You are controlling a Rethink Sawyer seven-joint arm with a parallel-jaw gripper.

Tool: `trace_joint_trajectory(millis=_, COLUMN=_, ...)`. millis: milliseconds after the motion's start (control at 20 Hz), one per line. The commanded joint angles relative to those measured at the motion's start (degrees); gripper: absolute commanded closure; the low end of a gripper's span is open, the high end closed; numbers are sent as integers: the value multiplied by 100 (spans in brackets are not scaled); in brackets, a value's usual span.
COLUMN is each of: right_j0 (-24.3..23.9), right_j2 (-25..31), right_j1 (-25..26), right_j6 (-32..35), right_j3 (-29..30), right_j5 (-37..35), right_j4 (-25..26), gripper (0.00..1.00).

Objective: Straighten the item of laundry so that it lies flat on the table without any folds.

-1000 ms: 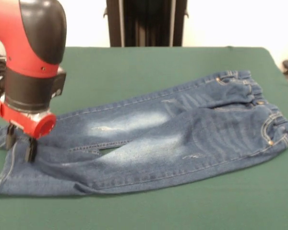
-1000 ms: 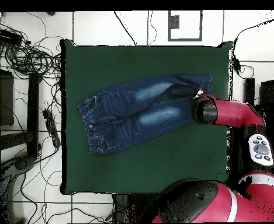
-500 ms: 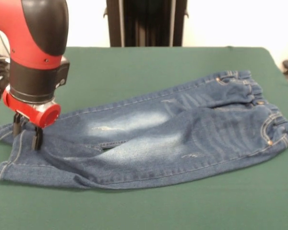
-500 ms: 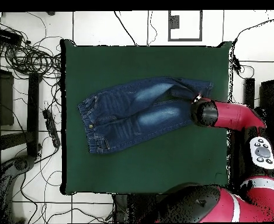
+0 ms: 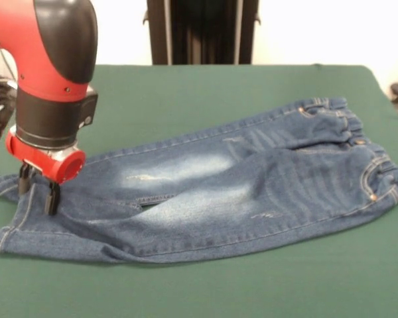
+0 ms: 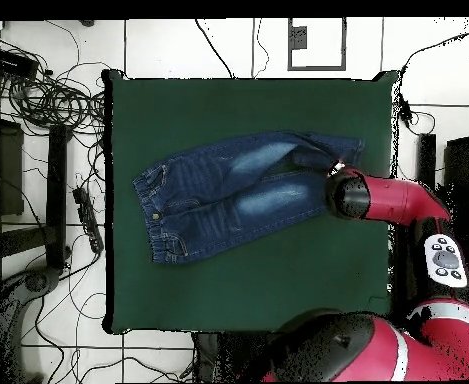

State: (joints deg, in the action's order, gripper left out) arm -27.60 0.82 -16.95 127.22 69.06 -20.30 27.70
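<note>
the gripper [image 5: 37, 190] stands on the cuff end of the jeans [image 5: 212, 192], fingers slightly apart, grip unclear; the legs run lengthwise away toward the waistband.

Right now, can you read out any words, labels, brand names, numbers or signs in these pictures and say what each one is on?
No readable text in either view.
Small blue denim jeans: no legible tag or brand, only tan stitching and rivets.
Red and black robot arm: no readable lettering.
Grey button panel on the arm: its markings are too small to read.
Dark green felt table: unmarked.
</note>
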Motion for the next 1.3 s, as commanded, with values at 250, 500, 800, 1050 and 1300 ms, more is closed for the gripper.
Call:
trace_joint_trajectory(millis=250, right_j0=-343, right_j2=1173, right_j1=1339, right_j6=-1077, right_j3=2, right_j5=461, right_j4=685, gripper=0)
trace_joint_trajectory(millis=500, right_j0=-415, right_j2=1335, right_j1=1477, right_j6=-1171, right_j3=-246, right_j5=468, right_j4=885, gripper=0)
trace_joint_trajectory(millis=800, right_j0=-428, right_j2=1452, right_j1=1542, right_j6=-1152, right_j3=-464, right_j5=349, right_j4=1028, gripper=0)
trace_joint_trajectory(millis=1050, right_j0=-393, right_j2=1451, right_j1=1558, right_j6=-1104, right_j3=-556, right_j5=274, right_j4=1032, gripper=0)
trace_joint_trajectory(millis=1300, right_j0=-426, right_j2=1501, right_j1=1589, right_j6=-1126, right_j3=-587, right_j5=293, right_j4=1034, gripper=0)
